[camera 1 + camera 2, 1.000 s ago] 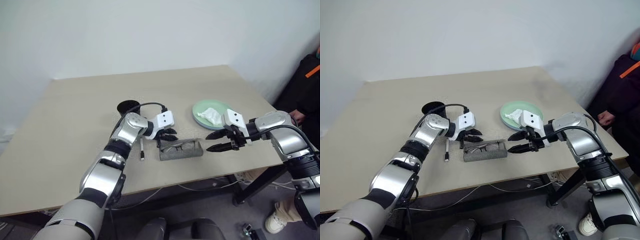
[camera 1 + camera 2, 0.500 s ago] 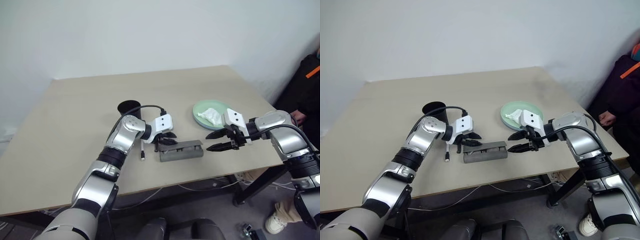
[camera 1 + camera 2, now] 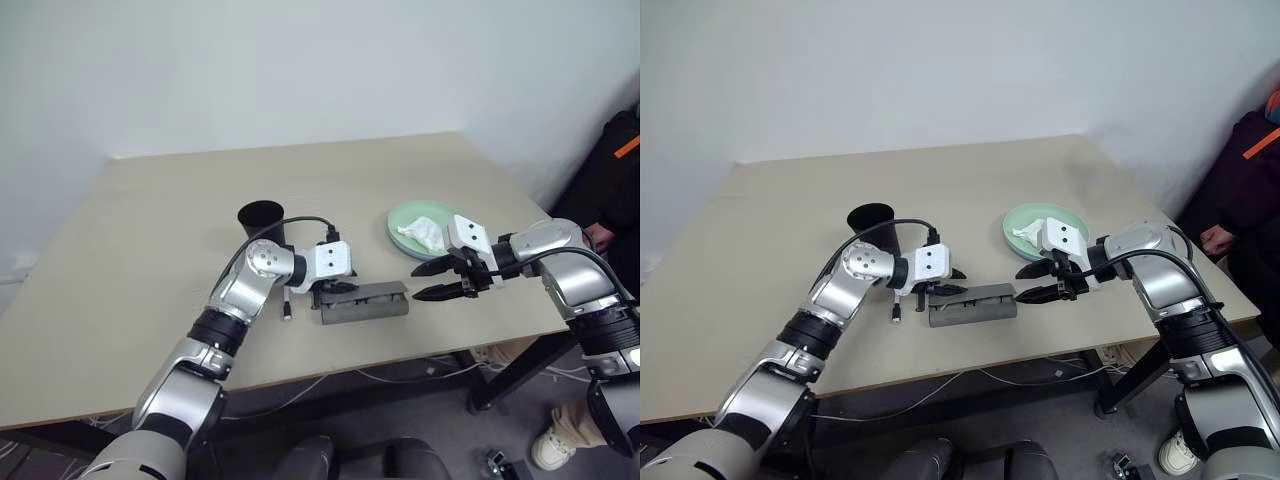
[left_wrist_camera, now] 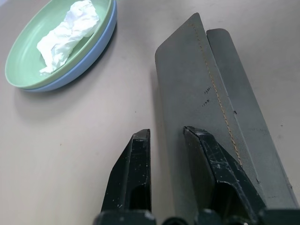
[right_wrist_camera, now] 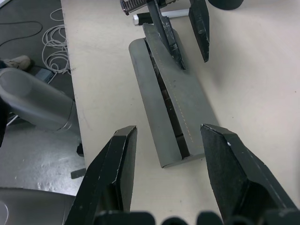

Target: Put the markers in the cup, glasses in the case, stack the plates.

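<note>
From the left eye view, the grey case [image 3: 364, 301] lies at the centre of the frame near the table's [image 3: 130, 260] front edge, its lid down. I see no glasses, so I judge them shut inside. The left gripper [image 3: 335, 288] sits at the case's left end, fingers part-open with one on the lid, gripping nothing that I can make out. The right gripper [image 3: 437, 279] hovers just off the case's right end, jaws part-open and empty. The black cup [image 3: 262, 220] stands upper left of the case, and one marker [image 3: 286, 304] lies on the table just left of the case, so that step is unfinished.

The right eye view gives the same layout; the plates [image 3: 1043, 224] sit right of centre.

The left wrist view adds what the head views blur: at upper left the mint plate rests in the blue one, already stacked, with a crumpled tissue [image 4: 69, 34] on top.

The right wrist view, looking along the case, shows a dark slit under the lid, so it may not be fully closed. The marker's white barrel lies at the top, beyond the left gripper.
</note>
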Robot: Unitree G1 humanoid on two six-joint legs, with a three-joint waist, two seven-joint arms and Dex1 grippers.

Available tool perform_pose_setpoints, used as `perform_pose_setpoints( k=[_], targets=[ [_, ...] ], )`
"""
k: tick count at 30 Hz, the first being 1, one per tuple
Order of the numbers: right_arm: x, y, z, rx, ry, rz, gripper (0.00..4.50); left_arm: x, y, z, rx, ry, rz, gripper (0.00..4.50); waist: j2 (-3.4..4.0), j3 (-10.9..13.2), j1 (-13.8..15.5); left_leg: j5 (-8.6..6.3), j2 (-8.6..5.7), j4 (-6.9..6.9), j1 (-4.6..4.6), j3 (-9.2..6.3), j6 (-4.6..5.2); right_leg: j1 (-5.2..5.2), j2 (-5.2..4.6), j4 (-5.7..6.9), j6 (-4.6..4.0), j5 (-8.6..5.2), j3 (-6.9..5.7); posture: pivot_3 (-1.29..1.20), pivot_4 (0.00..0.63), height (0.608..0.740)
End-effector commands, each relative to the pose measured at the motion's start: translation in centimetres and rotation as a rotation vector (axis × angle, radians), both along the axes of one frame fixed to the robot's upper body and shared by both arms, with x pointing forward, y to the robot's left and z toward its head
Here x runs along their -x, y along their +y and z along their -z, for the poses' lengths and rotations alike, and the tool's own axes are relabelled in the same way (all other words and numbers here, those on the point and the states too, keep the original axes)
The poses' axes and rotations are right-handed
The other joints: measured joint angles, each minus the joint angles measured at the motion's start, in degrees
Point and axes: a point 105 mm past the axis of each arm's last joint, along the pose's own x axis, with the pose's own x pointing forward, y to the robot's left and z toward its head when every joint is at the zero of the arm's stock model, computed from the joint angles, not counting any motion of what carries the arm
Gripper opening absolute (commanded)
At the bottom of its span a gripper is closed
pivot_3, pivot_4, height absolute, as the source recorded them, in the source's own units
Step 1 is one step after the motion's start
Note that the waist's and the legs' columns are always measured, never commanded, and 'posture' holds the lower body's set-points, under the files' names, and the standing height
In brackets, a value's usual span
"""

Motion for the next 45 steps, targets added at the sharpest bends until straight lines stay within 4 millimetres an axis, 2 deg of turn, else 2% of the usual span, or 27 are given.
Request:
perform_pose_setpoints(
  k=[1, 3, 8, 14, 20, 27, 30, 35, 45],
  targets=[
    [-0.1, 0.3, -1.2, -0.004, -0.051, -0.023, 2.35, -0.4, 0.0, -0.8, 0.019, -0.03, -0.007, 1.19, 0.0, 0.0, 0.0, 0.0, 0.0, 0.0, -0.01, 0.0, 0.0, 0.0, 0.0, 0.0, 0.0, 0.0, 0.0, 0.0, 0.0, 0.74],
    [-0.1, 0.4, -1.2, -0.005, -0.051, -0.024, 2.35, -0.8, 0.1, -1.3, 0.029, -0.043, -0.022, 1.19, 0.0, 0.0, 0.0, 0.0, 0.0, 0.0, 0.0, 0.0, 0.0, 0.0, 0.0, 0.0, 0.0, 0.0, 0.0, 0.0, 0.0, 0.74],
    [0.0, 0.3, -1.3, -0.003, -0.049, -0.025, 2.35, -2.1, 0.0, -5.1, 0.14, -0.084, -0.058, 1.19, -0.01, 0.01, -0.02, 0.0, 0.0, 0.02, -0.04, 0.0, 0.0, -0.03, 0.01, 0.02, 0.0, 0.0, 0.0, 0.0, 0.0, 0.74],
    [0.1, 0.3, -1.1, -0.001, -0.044, -0.023, 2.35, -1.5, -0.5, -6.3, 0.201, -0.061, -0.039, 1.19, -0.01, 0.01, -0.06, 0.0, 0.0, -0.02, -0.05, 0.01, 0.0, -0.05, 0.0, 0.0, 0.0, 0.0, 0.02, 0.0, 0.0, 0.74],
    [0.1, 0.2, -1.1, 0.0, -0.042, -0.016, 2.35, -0.1, -0.7, -4.5, 0.157, -0.004, -0.001, 1.19, 0.0, 0.0, -0.09, 0.0, 0.01, -0.01, -0.02, 0.01, 0.0, -0.02, 0.01, 0.01, 0.0, 0.0, 0.03, 0.0, 0.0, 0.74],
    [0.2, 0.2, -1.0, -0.004, -0.039, -0.015, 2.35, 1.2, -1.0, -1.3, 0.111, 0.026, -0.004, 1.19, 0.0, 0.01, -0.04, 0.0, 0.01, -0.02, -0.02, 0.01, 0.0, -0.04, 0.01, 0.01, -0.01, 0.0, 0.04, 0.0, 0.0, 0.74],
    [0.2, 0.3, -1.0, -0.005, -0.037, -0.014, 2.35, -0.2, -1.1, -0.7, 0.116, -0.045, -0.076, 1.19, 0.0, 0.01, 0.04, 0.0, 0.01, -0.01, -0.02, 0.01, 0.0, -0.02, 0.0, 0.01, -0.01, 0.0, 0.03, 0.0, 0.0, 0.74],
    [0.3, 0.3, -1.0, -0.006, -0.039, -0.013, 2.35, -2.4, -0.9, -1.2, 0.135, -0.142, -0.18, 1.19, -0.01, 0.01, 0.04, 0.0, 0.0, 0.0, -0.04, 0.0, 0.0, -0.03, 0.0, 0.01, 0.0, 0.0, 0.03, 0.0, 0.0, 0.74],
    [0.3, 0.2, -1.1, -0.004, -0.043, -0.008, 2.35, -1.7, -2.3, -0.3, 0.122, -0.119, -0.112, 1.19, 0.0, 0.01, 0.01, 0.0, 0.0, 0.0, -0.06, 0.02, 0.0, -0.03, 0.0, 0.0, 0.0, 0.0, 0.02, 0.0, 0.0, 0.74]
  ],
)
